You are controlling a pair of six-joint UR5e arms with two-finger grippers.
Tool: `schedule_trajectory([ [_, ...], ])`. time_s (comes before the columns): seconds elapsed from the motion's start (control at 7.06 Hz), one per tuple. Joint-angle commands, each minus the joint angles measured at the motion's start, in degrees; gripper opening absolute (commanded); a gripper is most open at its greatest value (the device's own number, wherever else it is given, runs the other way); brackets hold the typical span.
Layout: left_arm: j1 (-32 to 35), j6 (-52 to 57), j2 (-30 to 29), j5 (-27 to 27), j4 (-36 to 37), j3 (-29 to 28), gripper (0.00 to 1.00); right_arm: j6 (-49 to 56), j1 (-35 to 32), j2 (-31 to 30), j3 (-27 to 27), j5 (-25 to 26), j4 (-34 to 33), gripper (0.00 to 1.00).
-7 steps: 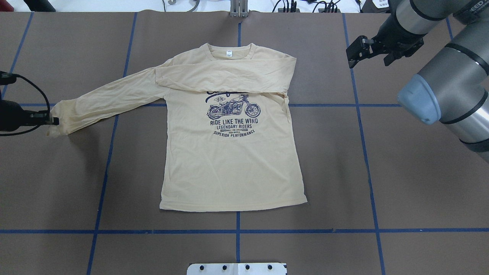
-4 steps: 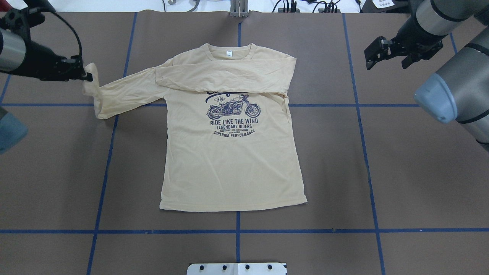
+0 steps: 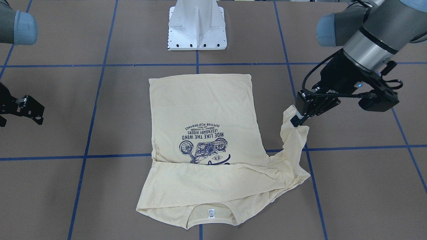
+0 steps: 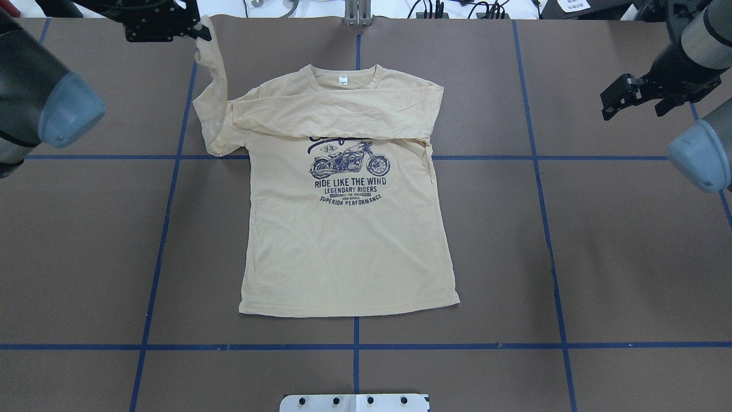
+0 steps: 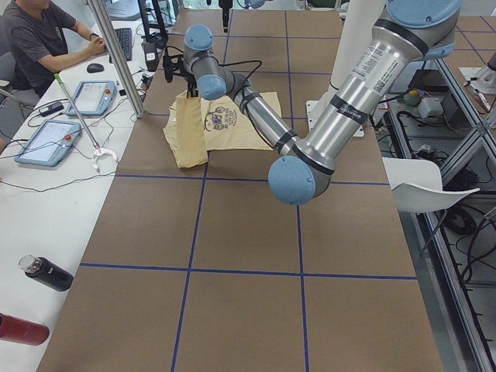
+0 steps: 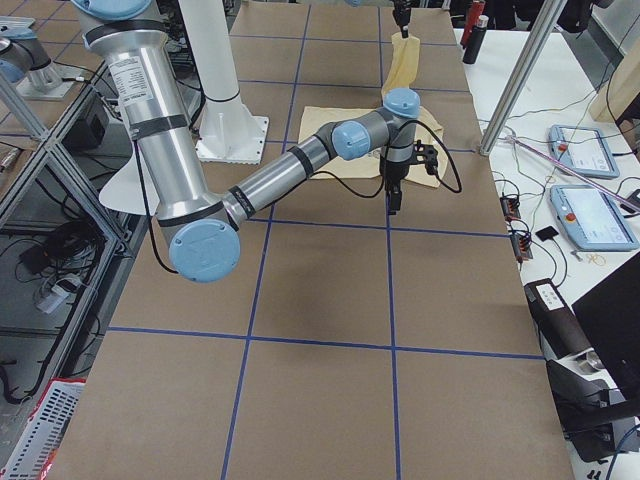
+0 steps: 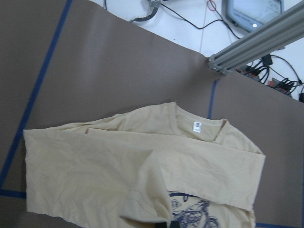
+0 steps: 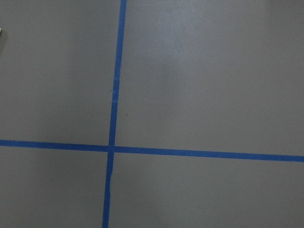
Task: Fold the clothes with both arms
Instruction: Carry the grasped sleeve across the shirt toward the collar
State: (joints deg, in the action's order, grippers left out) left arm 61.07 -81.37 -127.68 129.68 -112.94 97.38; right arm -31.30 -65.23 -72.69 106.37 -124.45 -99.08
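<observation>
The clothes are one cream-yellow long-sleeved T-shirt (image 4: 343,246) lying flat with its navy motorcycle print up, also seen in the front-facing view (image 3: 200,100) and the left wrist view (image 7: 95,161). One sleeve lies folded across the chest (image 4: 337,117). The other sleeve (image 4: 209,97) rises from the shoulder, its cuff pinched in my left gripper (image 4: 197,31), which is shut on it above the table (image 3: 298,120). My right gripper (image 4: 635,111) hangs open and empty well off the shirt's other side (image 3: 18,121); its wrist view holds only bare mat.
Blue tape lines (image 4: 355,346) divide the brown table mat. The white pedestal base (image 3: 196,23) stands at the robot's side. Along the far edge run an aluminium post (image 5: 116,54), tablets and cables, with a seated person (image 5: 39,39) and bottles (image 5: 46,273) nearby.
My left gripper has lifted the sleeve cuff off the mat at the left and carried it up, toward the far edge and inward near the collar. My right gripper has drawn away to the right.
</observation>
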Motion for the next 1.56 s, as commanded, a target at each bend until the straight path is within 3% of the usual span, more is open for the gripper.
schedule_trajectory([
  [0.0, -3.6, -4.8, -12.6, 0.6, -1.2, -9.5, 0.00, 0.4, -0.7, -0.3, -0.3, 0.0, -0.1, 1.00],
  [0.28, -6.9, -10.5, -16.0, 0.1, -15.5, -20.6, 0.00, 0.4, -1.0, -0.3, -0.5, 0.0, -0.2, 1.00],
  [1.42, -18.9, -10.6, -20.9, -16.3, -30.1, -38.6, 0.00, 0.3, -1.0, -0.2, -1.0, -0.4, 0.0, 1.00],
])
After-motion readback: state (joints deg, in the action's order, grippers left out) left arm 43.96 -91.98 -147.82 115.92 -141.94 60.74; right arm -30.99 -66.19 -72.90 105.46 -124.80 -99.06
